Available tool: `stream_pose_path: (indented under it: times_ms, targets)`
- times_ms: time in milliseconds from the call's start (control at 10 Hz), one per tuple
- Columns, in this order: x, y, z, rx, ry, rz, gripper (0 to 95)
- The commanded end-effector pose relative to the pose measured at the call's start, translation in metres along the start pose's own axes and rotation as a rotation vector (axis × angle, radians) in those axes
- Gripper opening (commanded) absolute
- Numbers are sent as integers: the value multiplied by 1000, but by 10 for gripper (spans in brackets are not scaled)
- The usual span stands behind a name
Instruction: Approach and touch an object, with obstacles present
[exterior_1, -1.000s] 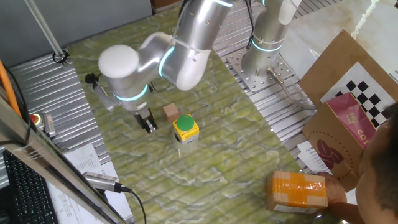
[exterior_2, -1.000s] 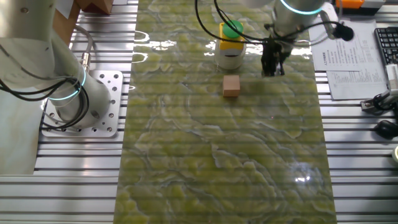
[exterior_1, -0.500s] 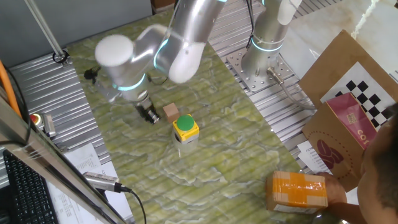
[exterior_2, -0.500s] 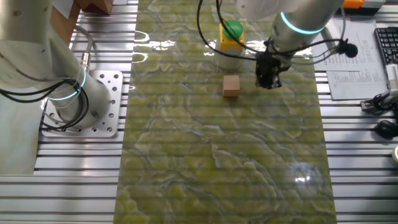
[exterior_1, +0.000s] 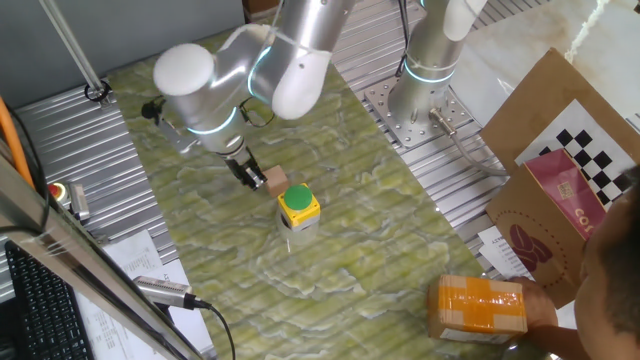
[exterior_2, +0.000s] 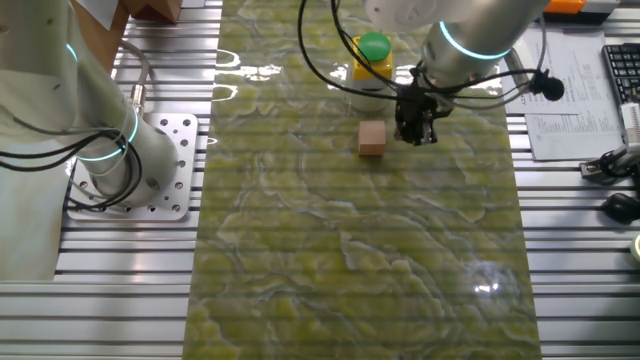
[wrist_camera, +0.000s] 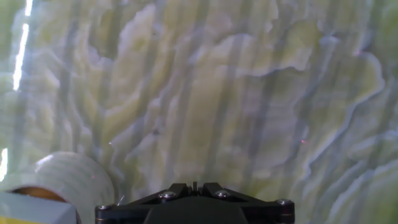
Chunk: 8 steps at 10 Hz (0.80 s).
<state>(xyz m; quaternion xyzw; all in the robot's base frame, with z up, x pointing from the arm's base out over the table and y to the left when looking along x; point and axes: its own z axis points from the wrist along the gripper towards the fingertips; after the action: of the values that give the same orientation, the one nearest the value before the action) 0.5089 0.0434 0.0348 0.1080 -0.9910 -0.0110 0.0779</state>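
Though hemmed in on one side, approached from the open flank: gripper (exterior_1: 247, 175) low over the green marbled mat (exterior_2: 350, 260), just beside the small wooden block (exterior_1: 274, 179), on the side away from the yellow box with green button (exterior_1: 298, 205). Judged the likely target, lying flat near the middle of the mat's far end, with the button box just beyond it. Angled in that way, probably, to reach the block without brushing the taller obstacle. Contact not yet certain; from the other fixed view, fingertips very near the block's edge, possibly touching. Finger spread impossible to tell: dark and small in both fixed views, hidden in the hand view, with only the obstacle's white base (wrist_camera: 74, 180) at lower left.
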Motion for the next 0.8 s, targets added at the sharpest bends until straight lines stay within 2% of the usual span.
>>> stream_pose_path:
  times_ms: [100, 500, 800]
  targets:
    - [9, 3, 0, -1, -10, -9, 0]
    - [17, 13, 3, 8, -1, 3, 0]
    - [7, 14, -3, 13, -15, -4, 0]
